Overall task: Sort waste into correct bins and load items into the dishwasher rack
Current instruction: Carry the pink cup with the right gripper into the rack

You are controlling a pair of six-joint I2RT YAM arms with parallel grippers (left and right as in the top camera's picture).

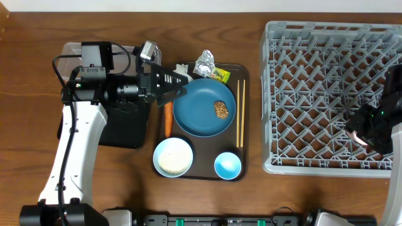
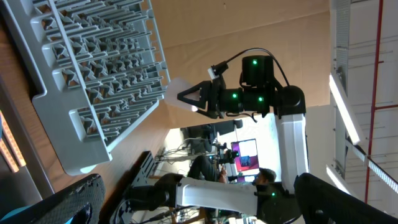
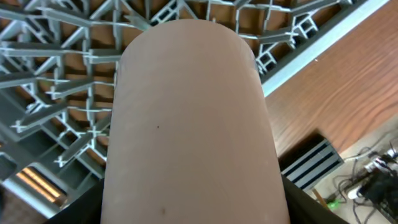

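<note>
Pink cup [image 3: 186, 124] is clamped in the right gripper [image 1: 355, 133] and fills its wrist view. Below it are the pegs of the grey rack [image 1: 314, 75], which holds nothing else that shows. The left gripper [image 1: 179, 83] hovers over the brown tray [image 1: 246, 125] with fingers spread and nothing between them. A white tissue [image 1: 182, 67] lies just beside its upper finger. Ahead of the tips is a blue plate [image 1: 201, 116] with a brown lump [image 1: 220, 110] on it. Past the plate, chopsticks [image 1: 239, 113] lie along the tray's far edge. Foil [image 1: 204, 62] and a wrapper [image 1: 220, 75] lie near the tips at the back rim. A carrot [image 1: 168, 119] lies just under the gripper. Nearer the front are a white bowl [image 1: 173, 157] with rice [image 1: 174, 161] in it and a light blue cup [image 1: 227, 165]. Behind the gripper, the left arm covers most of the tub [image 1: 70, 49] and black tray [image 1: 129, 130], so I cannot tell their contents.
</note>
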